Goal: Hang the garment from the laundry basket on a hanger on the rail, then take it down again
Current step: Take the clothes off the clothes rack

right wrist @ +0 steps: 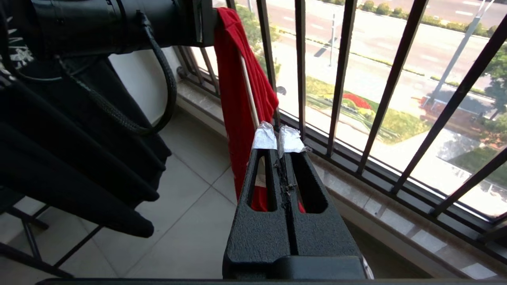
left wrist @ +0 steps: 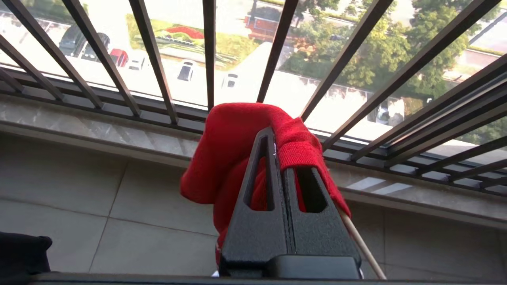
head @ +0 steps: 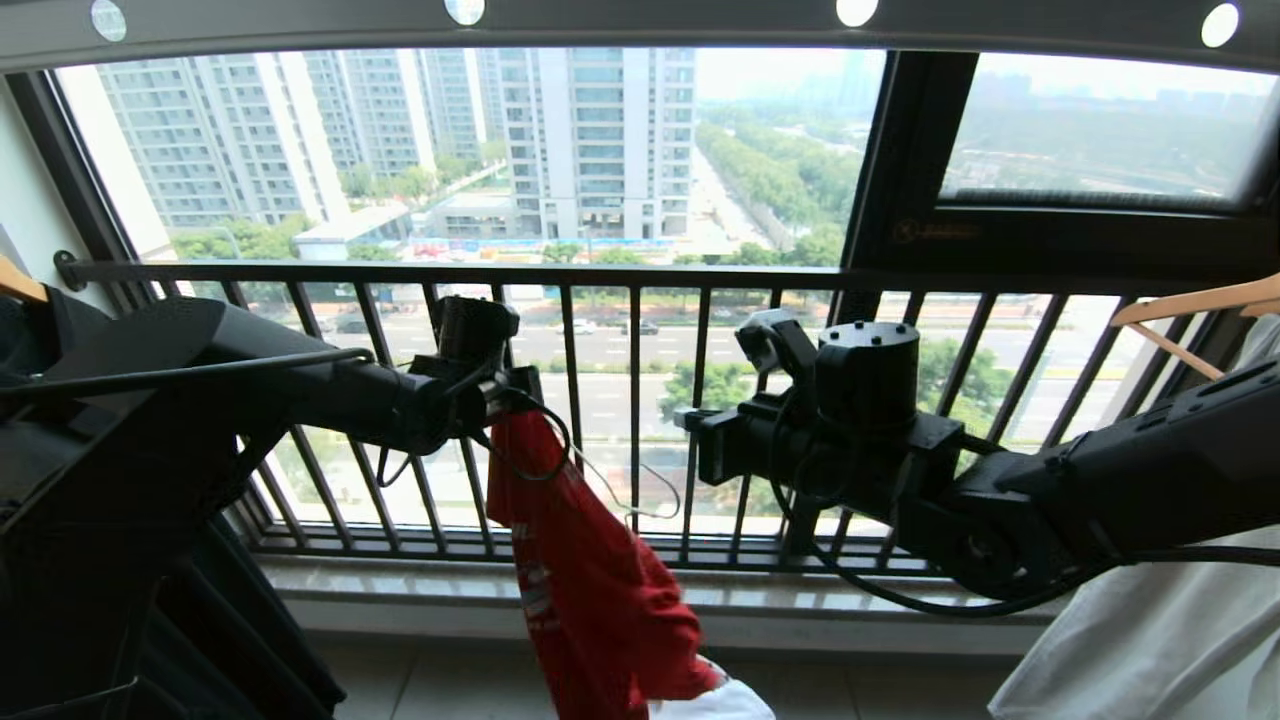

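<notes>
The red garment (head: pixel 590 590) hangs bunched in front of the window, and my left gripper (head: pixel 505 400) is shut on its top fold. In the left wrist view the cloth (left wrist: pixel 229 150) drapes over the closed fingertips of that gripper (left wrist: pixel 275 134). A thin pale drawstring of the garment (left wrist: pixel 362 245) pokes out from under the cloth. My right gripper (head: pixel 690 418) is level beside the garment, a little to its right. Its taped tips (right wrist: pixel 277 136) are shut, and the drawstring runs just past them. The rail (head: pixel 650 20) with round holes spans overhead. A white patch (head: pixel 720 700) below the garment looks like white cloth in the laundry basket.
The dark barred window railing (head: pixel 640 275) stands close behind both grippers. A black garment (head: pixel 120 600) on a wooden hanger (head: pixel 15 280) hangs at the left. A pale garment (head: pixel 1150 640) on another wooden hanger (head: pixel 1190 300) hangs at the right. Tiled floor lies below.
</notes>
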Robot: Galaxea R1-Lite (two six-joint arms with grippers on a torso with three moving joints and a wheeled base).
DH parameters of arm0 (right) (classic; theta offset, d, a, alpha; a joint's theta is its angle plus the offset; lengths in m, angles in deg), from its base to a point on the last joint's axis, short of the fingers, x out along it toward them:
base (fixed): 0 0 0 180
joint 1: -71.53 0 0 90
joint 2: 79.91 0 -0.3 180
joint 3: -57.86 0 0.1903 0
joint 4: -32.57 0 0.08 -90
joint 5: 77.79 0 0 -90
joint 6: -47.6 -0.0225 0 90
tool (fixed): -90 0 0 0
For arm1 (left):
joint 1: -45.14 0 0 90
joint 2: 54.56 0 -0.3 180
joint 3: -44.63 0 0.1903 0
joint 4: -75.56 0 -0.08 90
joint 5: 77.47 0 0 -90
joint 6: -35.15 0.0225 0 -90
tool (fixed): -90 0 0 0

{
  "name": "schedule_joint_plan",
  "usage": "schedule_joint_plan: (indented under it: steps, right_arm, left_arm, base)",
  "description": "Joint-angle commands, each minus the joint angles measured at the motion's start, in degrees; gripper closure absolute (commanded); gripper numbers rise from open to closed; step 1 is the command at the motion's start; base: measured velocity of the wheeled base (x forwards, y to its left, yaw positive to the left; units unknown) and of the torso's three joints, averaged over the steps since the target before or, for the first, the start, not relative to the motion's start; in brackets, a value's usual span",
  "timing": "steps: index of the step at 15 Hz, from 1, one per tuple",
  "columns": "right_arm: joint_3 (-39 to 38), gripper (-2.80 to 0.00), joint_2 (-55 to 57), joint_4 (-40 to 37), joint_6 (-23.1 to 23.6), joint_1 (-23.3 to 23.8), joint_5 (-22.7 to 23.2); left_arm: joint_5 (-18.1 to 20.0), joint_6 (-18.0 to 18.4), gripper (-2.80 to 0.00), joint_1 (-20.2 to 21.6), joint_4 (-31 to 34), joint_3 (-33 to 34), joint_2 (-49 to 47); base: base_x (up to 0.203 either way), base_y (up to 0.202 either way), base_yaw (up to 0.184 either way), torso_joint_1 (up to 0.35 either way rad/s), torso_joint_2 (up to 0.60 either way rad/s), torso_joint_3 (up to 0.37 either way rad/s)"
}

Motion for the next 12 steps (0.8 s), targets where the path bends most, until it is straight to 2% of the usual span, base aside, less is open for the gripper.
schedule_joint_plan:
  steps: [1, 2, 3, 12]
  right_arm:
    - [0.03, 0.00, 0.16, 0.33, -0.04, 0.09, -0.02]
    - [0.03, 0.00, 0.51, 0.37, -0.04, 0.02, -0.02]
    - [0.03, 0.00, 0.86, 0.42, -0.04, 0.00, -0.02]
    - [0.03, 0.00, 1.87, -0.68, 0.13, -0.90, -0.10]
  left_arm:
    - [1.97, -5.16, 0.00, 1.23, 3.80, -3.46, -1.52]
    - [6.74, -6.97, 0.00, 1.67, 6.35, -3.83, -0.88]
    - [9.41, -8.27, 0.00, 1.89, 8.06, -3.59, 0.02]
    - [9.40, -8.50, 0.00, 1.93, 7.91, -3.49, 0.49]
  base:
    - [0.000, 0.000, 0.000, 0.000, 0.00, 0.000]
    - [0.000, 0.000, 0.000, 0.000, 0.00, 0.000]
    - [0.000, 0.000, 0.000, 0.000, 0.00, 0.000]
    - [0.000, 0.000, 0.000, 0.000, 0.00, 0.000]
